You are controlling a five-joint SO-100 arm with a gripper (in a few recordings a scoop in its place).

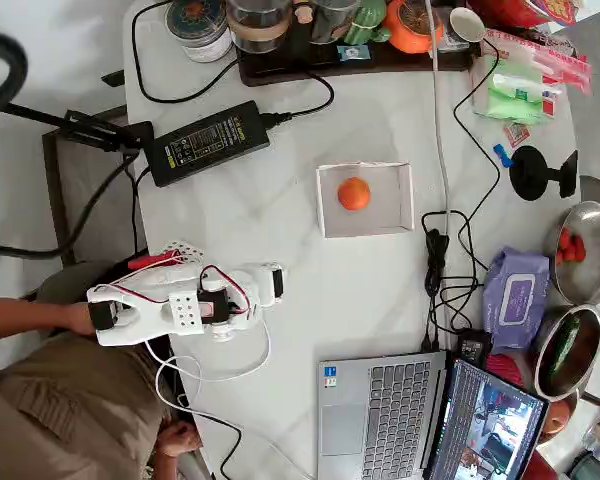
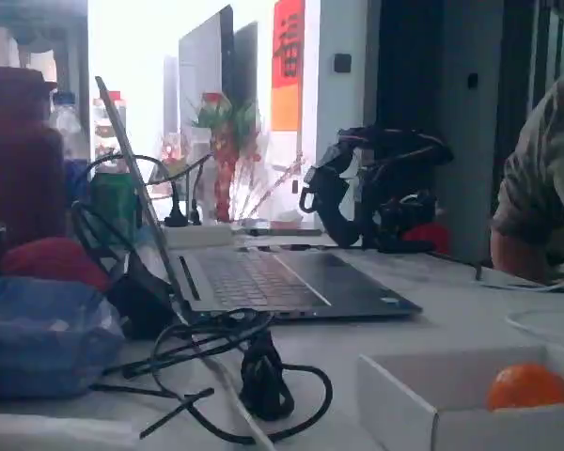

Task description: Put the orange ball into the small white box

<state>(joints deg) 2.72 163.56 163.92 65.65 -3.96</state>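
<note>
Orange ball (image 1: 354,193) sits inside the small white box (image 1: 399,200). I see my arm folded low, far from the box, bare table (image 1: 280,230) between. Gripper (image 1: 273,283): I can't tell if it's apart.

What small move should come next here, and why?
Probably none beyond staying parked: the orange ball already sits inside the small white box, and the pincer rests folded back on the table, well apart from the box. I cannot tell how its jaws stand.
</note>
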